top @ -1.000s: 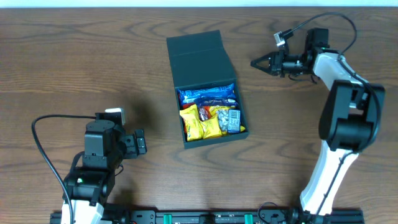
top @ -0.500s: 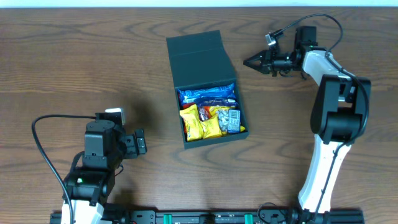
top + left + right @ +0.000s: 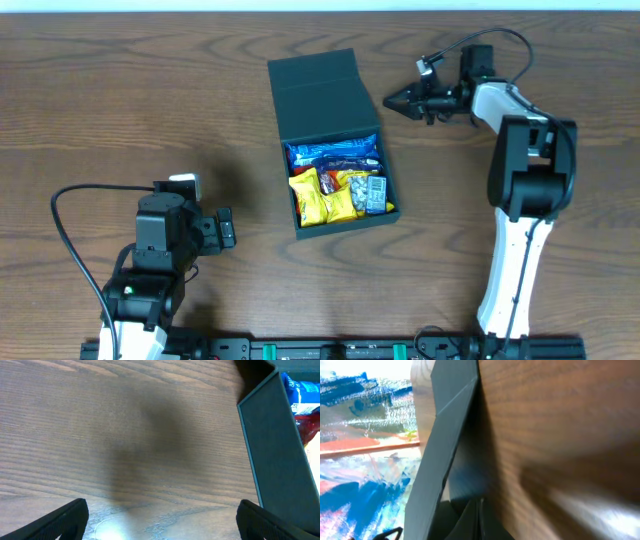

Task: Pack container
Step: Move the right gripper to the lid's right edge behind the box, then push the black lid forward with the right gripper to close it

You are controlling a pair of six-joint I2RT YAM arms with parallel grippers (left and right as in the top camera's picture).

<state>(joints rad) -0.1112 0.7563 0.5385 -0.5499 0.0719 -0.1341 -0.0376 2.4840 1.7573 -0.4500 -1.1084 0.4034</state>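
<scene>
The container (image 3: 318, 95) looks light but stiff, best nudged at its flap lid's edge, with the right gripper (image 3: 390, 101) pinched together at two o'clock and the left gripper (image 3: 228, 229) spread wide.

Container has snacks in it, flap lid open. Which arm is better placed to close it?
Right, probably. The right pincer, shut, is just beside the flap lid on its right side, tips pointing at it. The left pincer, open, sits well off the left side of the container.

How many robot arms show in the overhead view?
2. The black left arm sits at lower left; the white-and-black right arm extends at right, pointing at the dark teal-green cardboard box. None hidden.
</scene>
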